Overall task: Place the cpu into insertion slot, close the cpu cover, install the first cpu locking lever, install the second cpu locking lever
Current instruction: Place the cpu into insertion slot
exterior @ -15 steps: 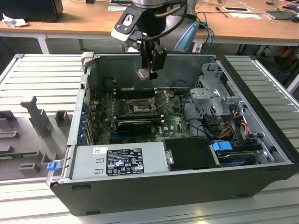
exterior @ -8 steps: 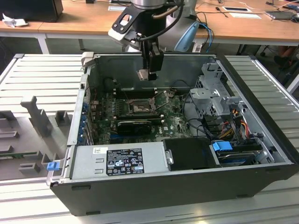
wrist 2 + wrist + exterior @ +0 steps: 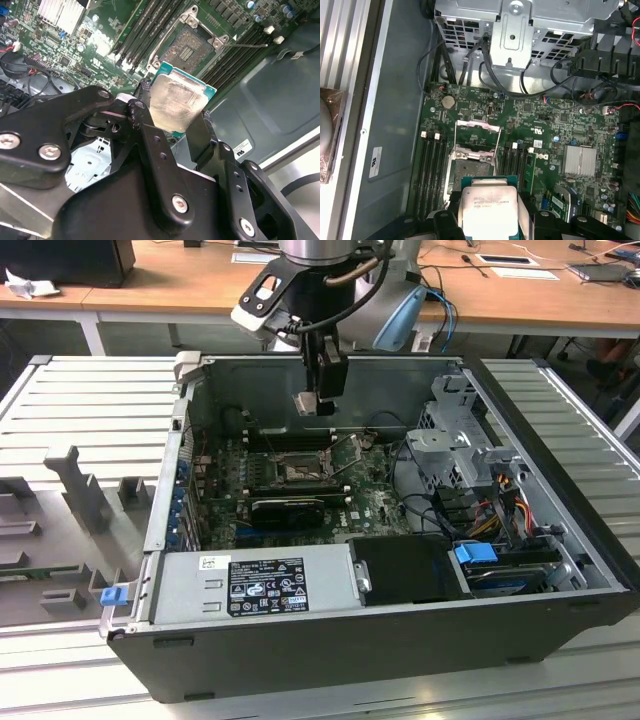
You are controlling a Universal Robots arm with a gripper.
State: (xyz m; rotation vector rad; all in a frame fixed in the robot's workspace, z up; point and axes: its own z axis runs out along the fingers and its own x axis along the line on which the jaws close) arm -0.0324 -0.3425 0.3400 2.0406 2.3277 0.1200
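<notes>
1. Gripper [image 3: 313,408] pinches cpu [image 3: 176,102] by two edges, up in the air over insertion slot [image 3: 472,159].
2. Open: cpu cover [image 3: 478,129], slot looks bare.
3. I'd keep chip flat, corners lined up w/ slot, go slow, no pushing.

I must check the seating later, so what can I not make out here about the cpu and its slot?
1. Underside of the cpu: turned away in both wrist views, clamped in the tool.
2. Insertion slot: its near part is hidden behind the cpu in the first wrist view.
3. Its contacts: too small to tell in the exterior view.
</notes>
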